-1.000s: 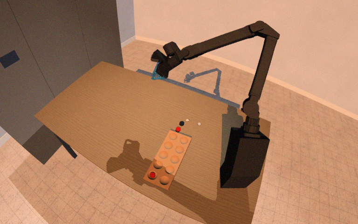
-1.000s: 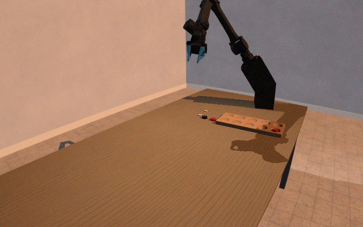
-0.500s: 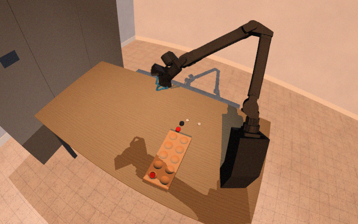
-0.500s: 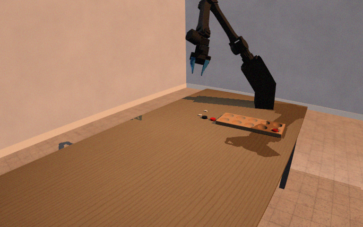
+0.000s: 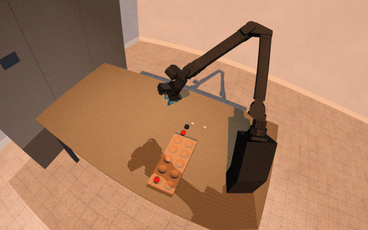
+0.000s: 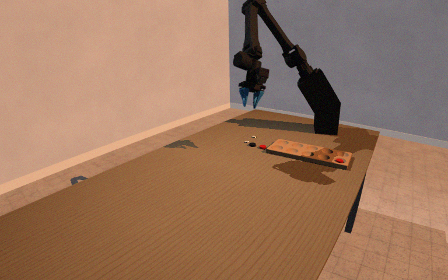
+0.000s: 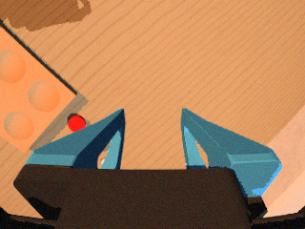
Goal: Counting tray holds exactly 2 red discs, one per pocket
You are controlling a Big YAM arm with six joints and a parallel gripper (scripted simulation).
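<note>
The wooden counting tray (image 5: 172, 163) lies flat on the table, with two rows of round pockets. One red disc (image 5: 156, 179) rests in a pocket at its near end; it also shows in the exterior view (image 6: 339, 160). A second red disc (image 5: 183, 132) lies on the table just beyond the tray's far end, and shows in the wrist view (image 7: 76, 122) beside the tray corner (image 7: 32, 102). My gripper (image 5: 171, 101) (image 7: 152, 114) hangs high above the table, well beyond the discs, fingers apart and empty.
A black disc (image 5: 186, 126) and two small white discs (image 5: 192, 123) (image 5: 204, 126) lie on the table past the loose red disc. The arm's dark base (image 5: 250, 159) stands at the table's right edge. A grey cabinet (image 5: 54, 54) stands to the left.
</note>
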